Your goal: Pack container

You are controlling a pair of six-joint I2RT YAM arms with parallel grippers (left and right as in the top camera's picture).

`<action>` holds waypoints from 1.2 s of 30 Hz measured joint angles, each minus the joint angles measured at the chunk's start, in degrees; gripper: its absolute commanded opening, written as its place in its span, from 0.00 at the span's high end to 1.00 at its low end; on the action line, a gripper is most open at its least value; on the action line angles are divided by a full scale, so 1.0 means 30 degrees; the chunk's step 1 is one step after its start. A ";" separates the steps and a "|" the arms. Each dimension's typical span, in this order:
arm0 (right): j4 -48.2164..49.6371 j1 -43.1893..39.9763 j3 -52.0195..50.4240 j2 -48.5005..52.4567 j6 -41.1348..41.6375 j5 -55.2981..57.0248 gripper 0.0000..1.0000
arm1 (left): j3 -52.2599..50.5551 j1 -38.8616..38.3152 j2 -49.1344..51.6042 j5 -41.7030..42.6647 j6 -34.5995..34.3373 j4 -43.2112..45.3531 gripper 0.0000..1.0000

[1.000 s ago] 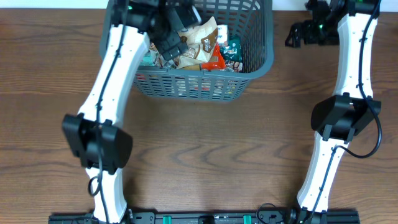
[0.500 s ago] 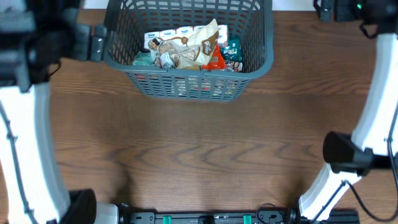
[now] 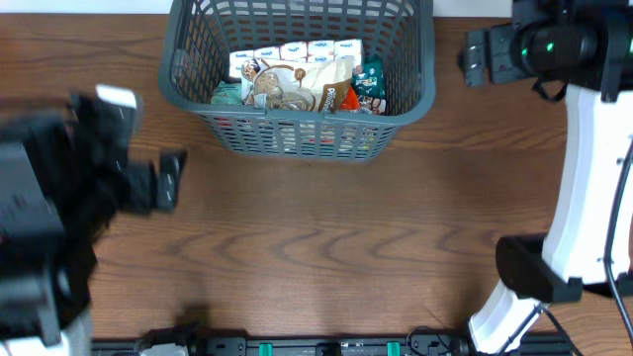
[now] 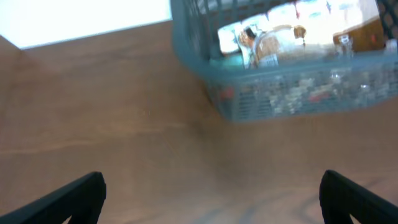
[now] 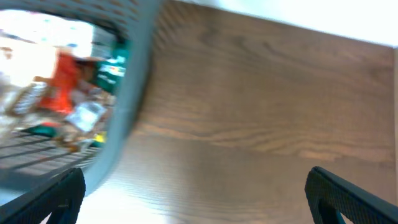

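One grey-blue container (image 3: 302, 129) — lattice sides, snack-filled

Upright grey-blue container (image 3: 406, 94); snack packets inside

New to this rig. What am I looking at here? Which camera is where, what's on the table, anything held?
Two white robot arms work at a wooden table, each ending in a two-finger gripper. The top-down picture is from a fixed camera above; the other two are from cameras on the wrists, so the dark tips in their bottom corners are the arm's own fingers. On the table stands the container, a grey-blue slotted basket with snack packets inside. The left gripper and right gripper are both open, holding nothing.
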 measured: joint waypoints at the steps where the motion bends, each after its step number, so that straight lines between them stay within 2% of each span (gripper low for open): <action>1: 0.0000 0.0393 -0.0015 -0.0401 0.0131 0.0095 0.01 | -0.1056 0.0000 -0.0816 0.0117 -0.0051 0.0364 0.02; 8: 0.0007 0.2426 -0.0240 -0.4211 0.0816 0.0670 0.01 | -0.6579 -0.0044 -0.5792 0.0561 -0.0255 0.2127 0.02; 15: 0.0160 0.3053 -0.4364 -0.7992 0.1166 0.1778 0.01 | -0.9194 -0.0481 -0.7614 0.0627 -0.0255 0.3169 0.01; 21: 0.3330 0.3053 -1.1562 -1.1227 0.1297 0.2215 0.01 | -0.9595 -0.1078 -0.7701 0.0627 -0.0262 0.3439 0.01; 29: 0.8371 0.3053 -2.4115 -1.7974 0.1982 0.2004 0.01 | -0.9610 -0.1188 -0.7701 0.0619 -0.0262 0.3475 0.01; 36: 1.1380 0.3053 -3.1547 -2.2017 0.2543 0.1763 0.01 | -0.9610 -0.1188 -0.7708 0.0627 -0.0262 0.3461 0.01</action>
